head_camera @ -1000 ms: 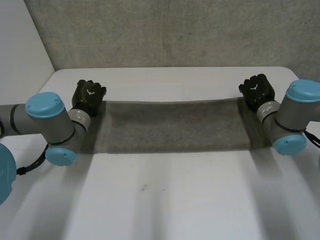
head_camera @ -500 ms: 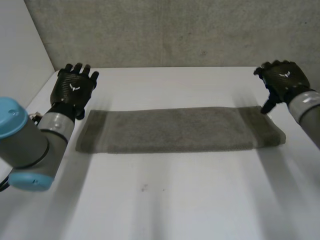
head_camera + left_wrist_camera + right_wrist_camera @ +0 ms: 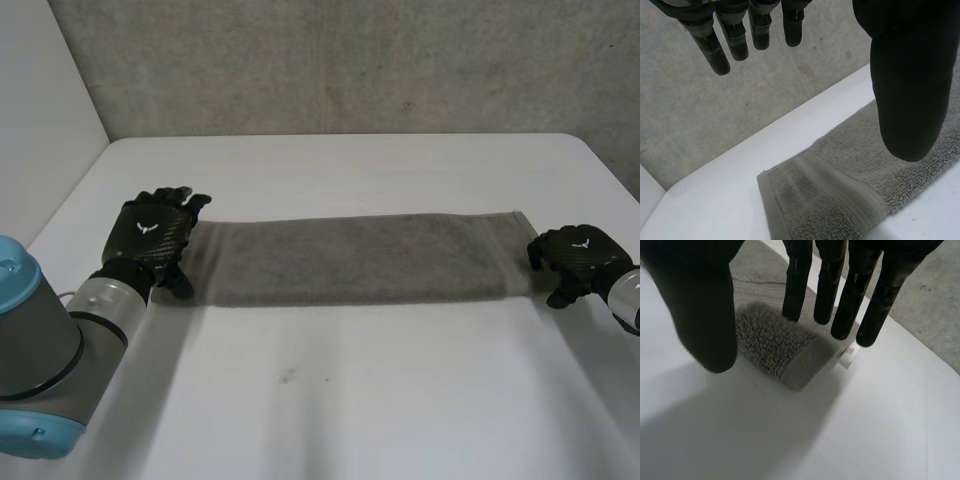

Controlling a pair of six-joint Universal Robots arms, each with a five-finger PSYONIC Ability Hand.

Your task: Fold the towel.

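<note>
Here, in the head view, one long grey terry towel (image 3: 360,260), folded into a strip, is lying across the white table (image 3: 350,400) before a grey concrete wall (image 3: 350,60), with two black hands at its ends: left hand (image 3: 150,235) and right hand (image 3: 577,255). In the left wrist view, straight fingers and a spread thumb are hanging above the towel's short end, holding nothing. In the right wrist view, straight fingers are hovering over the end corner beside one small white label (image 3: 850,354), likewise empty.

Soft, even light; the table (image 3: 400,420) bright; the wall (image 3: 350,60) duller.
</note>
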